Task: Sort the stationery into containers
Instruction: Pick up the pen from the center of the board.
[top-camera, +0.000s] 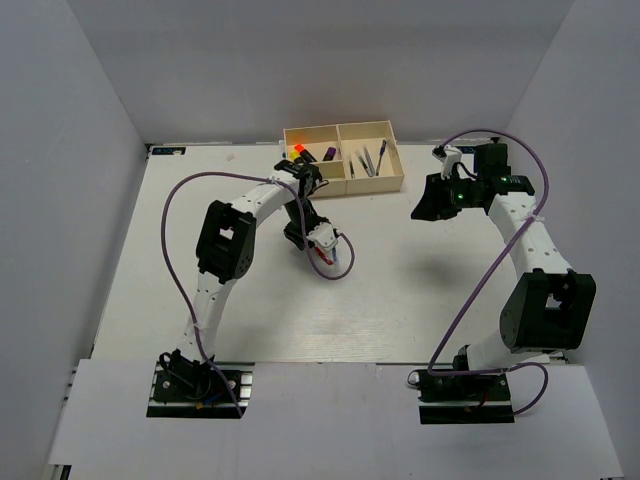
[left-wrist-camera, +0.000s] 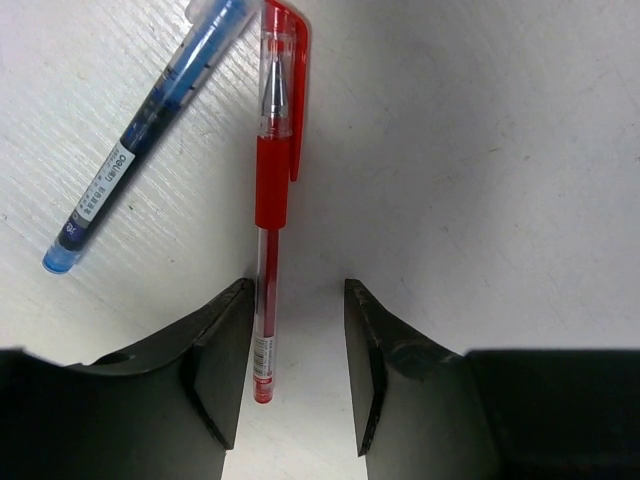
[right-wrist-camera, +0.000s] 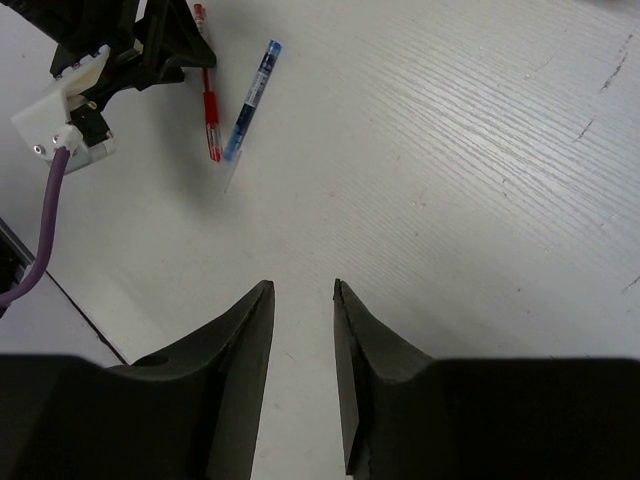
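Legibly, "deli" on the blue pen (left-wrist-camera: 140, 140) beside the red pen (left-wrist-camera: 272, 190).

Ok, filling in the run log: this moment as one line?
left gripper: open, straddling red plastic gel pen | right gripper: open, empty | blue plastic pen: beside it | cream divided tray: partly filled

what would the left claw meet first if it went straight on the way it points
Probably the red pen lying inside the open left claw, then the table beneath it; depth is hard to judge.
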